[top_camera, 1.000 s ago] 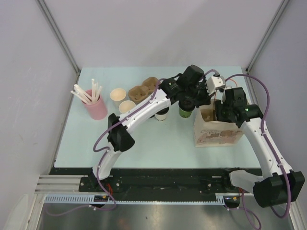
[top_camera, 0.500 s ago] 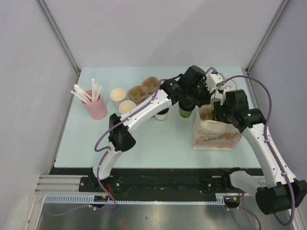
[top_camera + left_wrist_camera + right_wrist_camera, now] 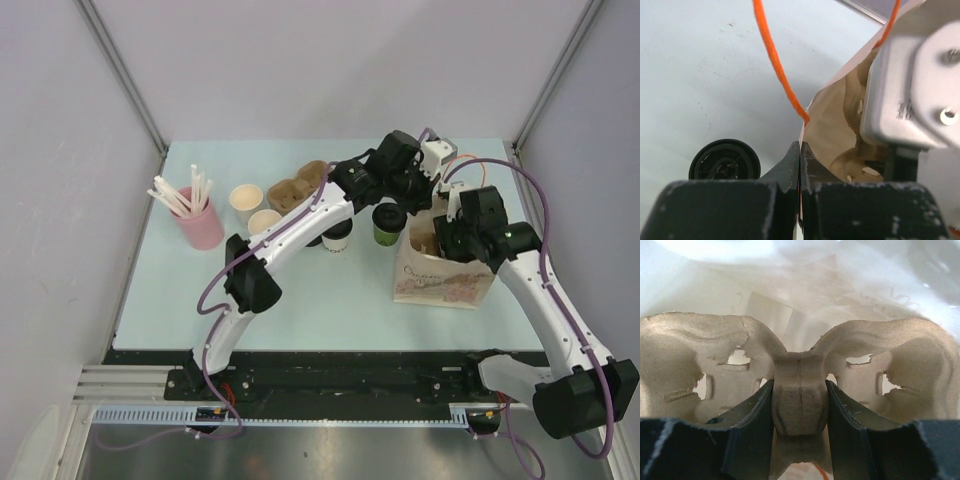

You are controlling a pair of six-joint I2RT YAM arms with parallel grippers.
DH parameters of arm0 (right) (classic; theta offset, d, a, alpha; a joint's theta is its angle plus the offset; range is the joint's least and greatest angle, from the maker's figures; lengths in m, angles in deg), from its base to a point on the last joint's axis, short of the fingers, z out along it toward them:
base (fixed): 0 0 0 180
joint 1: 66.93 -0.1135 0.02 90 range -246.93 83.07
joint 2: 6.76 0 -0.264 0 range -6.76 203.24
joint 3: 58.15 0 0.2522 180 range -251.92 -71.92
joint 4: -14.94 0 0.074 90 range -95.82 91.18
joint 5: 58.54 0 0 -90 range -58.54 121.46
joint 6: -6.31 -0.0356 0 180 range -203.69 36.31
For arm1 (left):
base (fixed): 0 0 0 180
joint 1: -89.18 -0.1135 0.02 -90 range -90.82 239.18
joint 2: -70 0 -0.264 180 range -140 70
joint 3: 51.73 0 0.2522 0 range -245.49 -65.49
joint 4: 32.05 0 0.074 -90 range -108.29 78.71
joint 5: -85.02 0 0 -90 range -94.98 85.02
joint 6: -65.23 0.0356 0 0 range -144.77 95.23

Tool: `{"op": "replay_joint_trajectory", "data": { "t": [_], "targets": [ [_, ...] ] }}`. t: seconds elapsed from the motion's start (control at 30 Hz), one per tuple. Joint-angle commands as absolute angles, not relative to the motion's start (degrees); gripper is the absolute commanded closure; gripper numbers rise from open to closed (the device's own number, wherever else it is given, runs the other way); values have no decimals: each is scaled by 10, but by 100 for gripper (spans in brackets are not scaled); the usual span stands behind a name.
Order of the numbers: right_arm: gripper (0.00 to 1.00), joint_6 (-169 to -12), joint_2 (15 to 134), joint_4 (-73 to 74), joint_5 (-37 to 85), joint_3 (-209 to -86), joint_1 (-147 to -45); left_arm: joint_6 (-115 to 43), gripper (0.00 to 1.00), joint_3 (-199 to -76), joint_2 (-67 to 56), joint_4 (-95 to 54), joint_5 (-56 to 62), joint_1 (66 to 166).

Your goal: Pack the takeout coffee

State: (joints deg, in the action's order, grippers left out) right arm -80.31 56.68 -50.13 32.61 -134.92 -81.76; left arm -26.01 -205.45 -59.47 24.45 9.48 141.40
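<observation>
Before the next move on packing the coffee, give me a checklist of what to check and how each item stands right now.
1. Left gripper pinching the bag at its rim: ok, shut on the paper edge.
2. Right gripper clamped on the cup carrier at its middle post: ok.
3. Carrier seated flat on the bag's bottom: cannot tell.
4. Green-sided cup upright on the table, lid on: ok.
5. White-sided cup upright, lid on: ok, though partly under the left arm.
6. Cups loaded in the carrier: not ok, both stand outside the bag.
</observation>
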Motion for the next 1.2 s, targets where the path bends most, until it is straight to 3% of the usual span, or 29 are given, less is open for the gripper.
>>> {"op": "replay_joint_trajectory", "data": {
  "t": [0.0, 0.2, 0.6, 1.17],
  "targets": [
    [97, -723, 586, -541, 279, -1354, -827, -302, 100, -2089, -591, 170, 69, 1397],
    [98, -681, 597, -581, 315, -1357, -819, -318, 99, -2078, -599, 140, 122, 1397],
    [97, -683, 638, -585, 337, -1333, -775, -348, 100, -2073, -604, 126, 62, 1394],
    [97, -698, 700, -552, 376, -1333, -717, -393, 100, -2065, -588, 126, 122, 1400]
  ]
}}
